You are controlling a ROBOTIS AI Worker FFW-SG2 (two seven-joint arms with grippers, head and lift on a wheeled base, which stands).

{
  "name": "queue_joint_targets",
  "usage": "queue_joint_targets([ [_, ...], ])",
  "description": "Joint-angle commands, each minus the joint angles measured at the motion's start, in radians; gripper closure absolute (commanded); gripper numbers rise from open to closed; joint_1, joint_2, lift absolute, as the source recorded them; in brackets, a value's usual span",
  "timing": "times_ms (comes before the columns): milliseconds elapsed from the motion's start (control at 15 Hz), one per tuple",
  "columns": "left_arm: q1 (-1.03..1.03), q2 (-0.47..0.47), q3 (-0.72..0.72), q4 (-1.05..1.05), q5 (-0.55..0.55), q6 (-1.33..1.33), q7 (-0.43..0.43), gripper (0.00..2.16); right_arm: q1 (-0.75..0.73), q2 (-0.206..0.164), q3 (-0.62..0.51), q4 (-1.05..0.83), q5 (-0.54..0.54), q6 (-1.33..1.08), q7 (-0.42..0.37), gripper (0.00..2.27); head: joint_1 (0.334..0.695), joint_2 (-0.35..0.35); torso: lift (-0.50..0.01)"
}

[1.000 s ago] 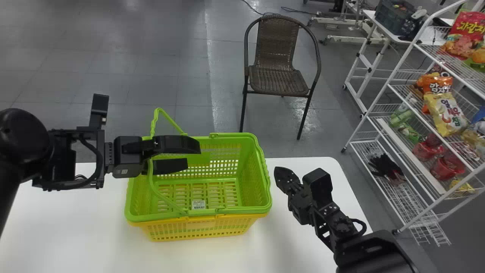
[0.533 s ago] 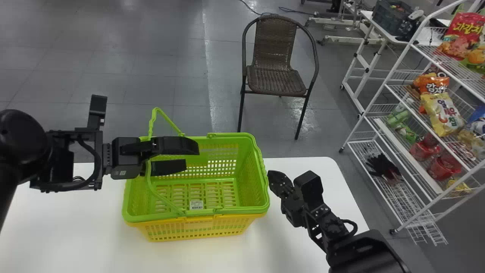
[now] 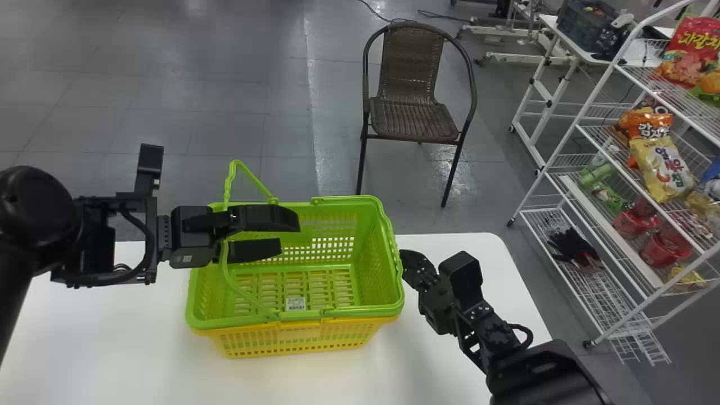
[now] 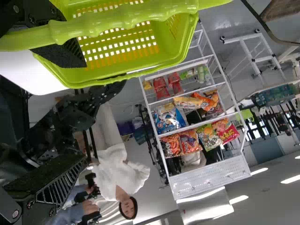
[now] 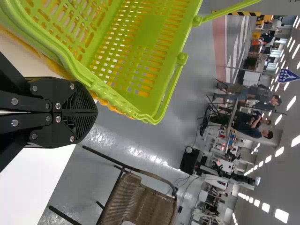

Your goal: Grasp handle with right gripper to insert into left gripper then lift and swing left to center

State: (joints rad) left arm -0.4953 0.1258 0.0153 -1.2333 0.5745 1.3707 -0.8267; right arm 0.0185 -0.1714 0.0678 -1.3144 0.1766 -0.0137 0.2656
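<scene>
A green shopping basket (image 3: 360, 311), nested in a yellow one (image 3: 295, 337), sits on a white table (image 3: 140, 349) between two black robot grippers. One green handle (image 4: 117, 21) stands raised at the left gripper (image 3: 290, 234), whose two fingers are spread wide; whether that handle lies between them cannot be told. The other handle (image 3: 392, 241) is folded along the rim on the robot's right. Just beside it, outside the rim, the right gripper (image 5: 96, 112) has its fingers pressed together, and nothing shows in their grip. The likely step is picking up this folded handle, and the main risk is right here: it lies so close to the rim that the fingers, once parted, could pinch the rim too, or miss the handle altogether. Pushing forward while clenched would probably nudge the whole basket sideways, dragging the raised handle against the left gripper. If the folded handle does swing up, it might slip off smooth fingertips and drop back, or strike the left fingers rather than pass between them. Lifting with just one handle caught would likely tip the green basket, and the yellow one might cling underneath or fall away.
</scene>
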Motion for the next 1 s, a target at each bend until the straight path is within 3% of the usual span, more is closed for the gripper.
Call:
queue_joint_targets([
  [0,0.003,0.002,0.000,0.000,0.001,0.003,0.000,0.13,0.000,0.001,0.003,-0.006,-0.017,0.001,0.003,2.26,0.695,-0.179,0.000],
  [933,-0.063,-0.011,-0.052,-0.002,0.005,0.000,0.029,0.13,0.032,0.006,0.026,-0.105,-0.025,0.056,0.006,2.26,0.695,-0.171,0.000],
])
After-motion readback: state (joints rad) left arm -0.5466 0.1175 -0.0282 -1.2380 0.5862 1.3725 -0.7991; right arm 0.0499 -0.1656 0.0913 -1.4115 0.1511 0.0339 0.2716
